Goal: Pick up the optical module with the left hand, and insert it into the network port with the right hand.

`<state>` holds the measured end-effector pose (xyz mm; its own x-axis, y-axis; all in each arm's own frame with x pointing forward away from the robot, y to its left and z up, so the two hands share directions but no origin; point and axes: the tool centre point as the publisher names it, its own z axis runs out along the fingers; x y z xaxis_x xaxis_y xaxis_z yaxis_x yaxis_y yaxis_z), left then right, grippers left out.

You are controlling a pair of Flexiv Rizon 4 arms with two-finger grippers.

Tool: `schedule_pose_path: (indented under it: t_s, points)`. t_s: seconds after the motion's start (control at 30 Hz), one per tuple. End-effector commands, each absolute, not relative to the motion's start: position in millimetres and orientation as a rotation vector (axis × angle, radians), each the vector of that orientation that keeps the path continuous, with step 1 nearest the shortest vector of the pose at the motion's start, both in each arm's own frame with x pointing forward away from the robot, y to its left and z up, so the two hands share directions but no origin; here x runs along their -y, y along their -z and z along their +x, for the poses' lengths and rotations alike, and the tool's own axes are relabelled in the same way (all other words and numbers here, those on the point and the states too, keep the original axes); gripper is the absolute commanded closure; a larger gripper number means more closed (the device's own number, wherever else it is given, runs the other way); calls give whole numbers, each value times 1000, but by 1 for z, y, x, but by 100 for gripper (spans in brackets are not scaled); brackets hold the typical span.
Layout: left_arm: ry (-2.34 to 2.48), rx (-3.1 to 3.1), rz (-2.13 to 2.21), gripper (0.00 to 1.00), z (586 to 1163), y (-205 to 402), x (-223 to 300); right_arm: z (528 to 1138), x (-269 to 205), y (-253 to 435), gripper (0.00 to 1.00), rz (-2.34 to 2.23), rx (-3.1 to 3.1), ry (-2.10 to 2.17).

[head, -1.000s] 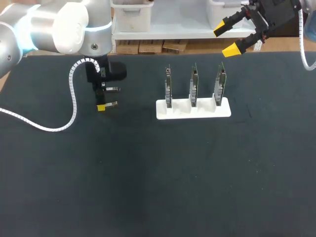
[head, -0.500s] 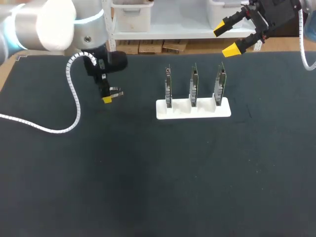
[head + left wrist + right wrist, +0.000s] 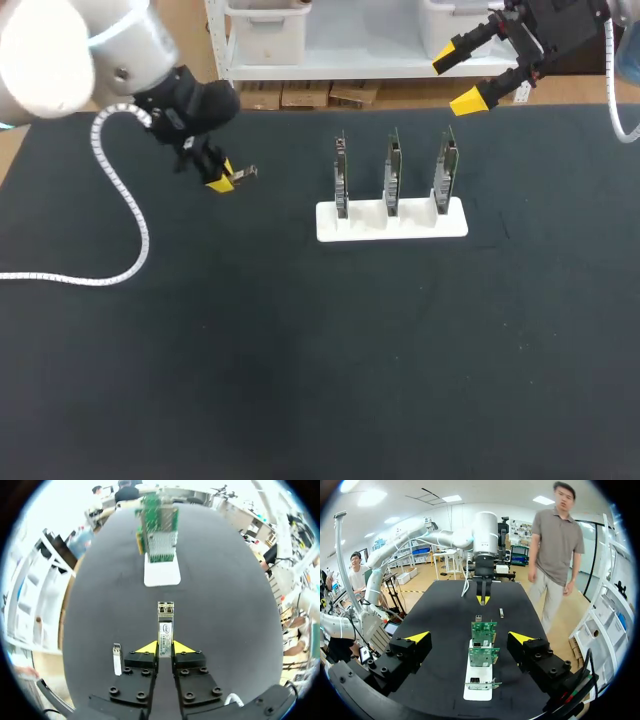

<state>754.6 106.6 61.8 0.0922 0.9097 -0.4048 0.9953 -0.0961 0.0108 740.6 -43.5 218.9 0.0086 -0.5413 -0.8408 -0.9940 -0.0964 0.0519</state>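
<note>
My left gripper [image 3: 226,179] hangs above the table at the back left, shut on a slim silver optical module [image 3: 244,174] whose free end points mostly down. In the left wrist view the module [image 3: 165,624] sticks out ahead from between the yellow fingertips [image 3: 147,647]. Three upright network cards [image 3: 392,172] stand in a white holder [image 3: 455,222] right of centre; the nearest card [image 3: 157,536] is straight ahead in the left wrist view. My right gripper [image 3: 470,71] hovers behind the holder at the back right, open and empty, and in its own view the right gripper [image 3: 470,638] looks down the row of cards [image 3: 483,655].
A second silver module [image 3: 116,658] lies on the dark mat beside and below my left fingers, also visible as a small module [image 3: 501,612] beyond the cards. A white coiled cable [image 3: 125,210] trails over the mat at the left.
My left gripper has risen off the mat with the module, moved toward the back and turned somewhat, pointing mostly down. The right arm has not moved.
</note>
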Motion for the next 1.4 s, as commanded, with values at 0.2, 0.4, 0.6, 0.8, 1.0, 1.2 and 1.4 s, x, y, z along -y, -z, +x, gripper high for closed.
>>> schedule_pose_path:
  t_s: [0.2, 0.4, 0.6, 0.8, 1.0, 1.2, 1.4]
  points:
    - [329, -1648, 1887, 100, 747, -75, -119, 741, 43, -219, 0, -1697, -1586, -980]
    - [329, -1648, 1887, 100, 747, -75, -119, 741, 43, -219, 0, -1697, -1586, -980]
    - [329, -1648, 1887, 100, 747, -75, -119, 741, 43, -219, 0, -1697, -1586, -980]
    - [329, -1627, 1864, 100, 748, -79, -115, 741, 43, -219, 0, -1697, -1586, -980]
    - [308, -1435, 1748, 100, 754, -121, -88, 741, 43, -219, 0, -1697, -1586, -980]
    - [280, -1381, 1781, 100, 749, -166, -60, 741, 43, -219, 0, -1697, -1586, -980]
    - [413, -1347, 1714, 100, 728, -176, -29, 741, 43, -219, 0, -1697, -1586, -980]
